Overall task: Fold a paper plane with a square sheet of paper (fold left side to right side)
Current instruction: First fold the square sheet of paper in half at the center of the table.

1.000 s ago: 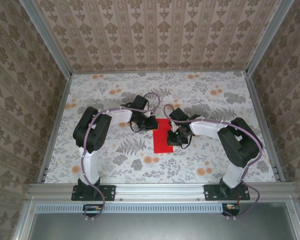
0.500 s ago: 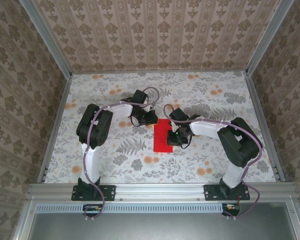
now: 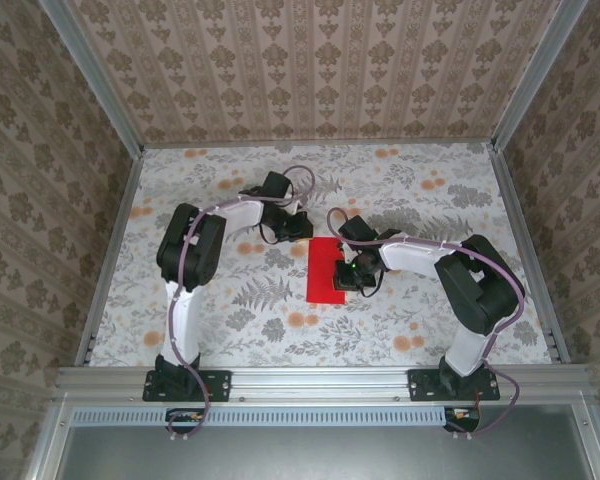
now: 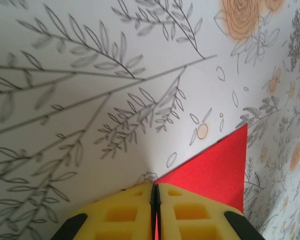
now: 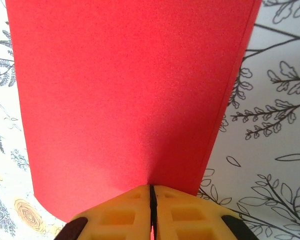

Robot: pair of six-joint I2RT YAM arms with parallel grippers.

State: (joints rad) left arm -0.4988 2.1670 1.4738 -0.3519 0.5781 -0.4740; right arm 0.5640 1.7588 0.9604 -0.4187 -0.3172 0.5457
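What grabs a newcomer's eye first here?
The bright red sheet of paper, a narrow rectangle lying mid-table on the busy floral tabletop. Both arms reach in to it. The right gripper is shut at its right side, and the left gripper is shut by its far-left corner.

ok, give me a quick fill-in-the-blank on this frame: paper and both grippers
1. The square sheet of paper is ___ in colour.
2. The right gripper sits over the paper with its jaws ___.
3. The left gripper is shut too, and its wrist view shows a pointed ___ of the paper just beside it.
Missing words: red; shut; corner
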